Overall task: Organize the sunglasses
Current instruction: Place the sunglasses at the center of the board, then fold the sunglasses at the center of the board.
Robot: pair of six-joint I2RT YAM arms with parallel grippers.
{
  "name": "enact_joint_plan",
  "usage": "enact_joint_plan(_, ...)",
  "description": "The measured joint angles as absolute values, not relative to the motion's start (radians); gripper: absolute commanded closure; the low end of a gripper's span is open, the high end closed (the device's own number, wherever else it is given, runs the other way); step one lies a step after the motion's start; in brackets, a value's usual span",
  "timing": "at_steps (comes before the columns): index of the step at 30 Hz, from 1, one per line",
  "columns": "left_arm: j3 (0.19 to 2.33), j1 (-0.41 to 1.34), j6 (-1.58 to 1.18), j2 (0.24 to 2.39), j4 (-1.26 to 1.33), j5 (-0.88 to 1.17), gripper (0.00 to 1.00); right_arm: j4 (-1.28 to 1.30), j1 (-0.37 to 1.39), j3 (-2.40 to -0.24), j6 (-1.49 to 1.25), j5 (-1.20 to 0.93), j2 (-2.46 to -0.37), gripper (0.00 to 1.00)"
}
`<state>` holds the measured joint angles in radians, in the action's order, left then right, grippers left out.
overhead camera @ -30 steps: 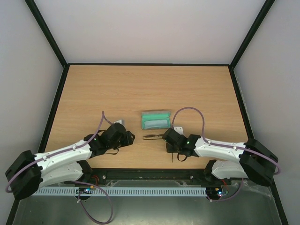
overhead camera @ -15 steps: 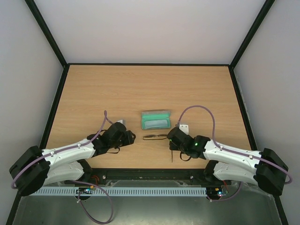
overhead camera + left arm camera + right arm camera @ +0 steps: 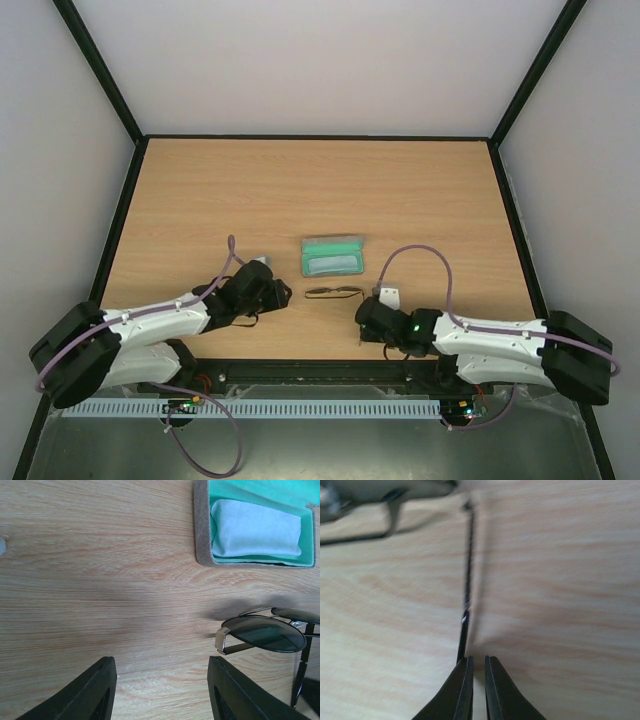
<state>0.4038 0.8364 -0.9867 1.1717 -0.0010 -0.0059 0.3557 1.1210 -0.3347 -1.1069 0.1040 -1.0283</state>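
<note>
Right wrist: my right gripper [image 3: 477, 659] is pressed nearly together beside the temple tip of the slim black wire-framed sunglasses [image 3: 468, 565]. I'd open and straddle it. Left gripper [image 3: 162, 662] hangs spread.

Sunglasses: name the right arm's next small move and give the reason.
Probably open the right gripper and shift it slightly sideways to straddle the temple arm of the sunglasses. Its fingers stand almost together with nothing between them, and the thin arm's tip ends against one fingertip, outside the gap.
</note>
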Motion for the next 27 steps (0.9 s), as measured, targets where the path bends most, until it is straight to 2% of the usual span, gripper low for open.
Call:
enact_joint_plan(5,0.397,0.836,-0.987,1.198,0.028,0.0,0.48,0.257,1.282,-0.375,-1.178,0.111,-1.149,0.9)
enact_joint_plan(10,0.396,0.836,-0.983,1.246,0.058,0.008,0.48,0.17,1.312,-0.479,-1.188,0.112,-1.323,0.81)
enact_joint_plan(17,0.391,0.836,-0.983,1.251,0.073,0.019,0.48,0.065,1.246,-0.601,-1.126,0.094,-1.501,0.79)
enact_joint_plan(22,0.384,0.836,-0.983,1.241,0.078,0.024,0.48,0.046,1.145,-0.644,-1.054,0.091,-1.547,0.73)
enact_joint_plan(27,0.377,0.836,-0.983,1.237,0.078,0.026,0.48,0.083,1.11,-0.69,-0.984,0.137,-1.586,0.73)
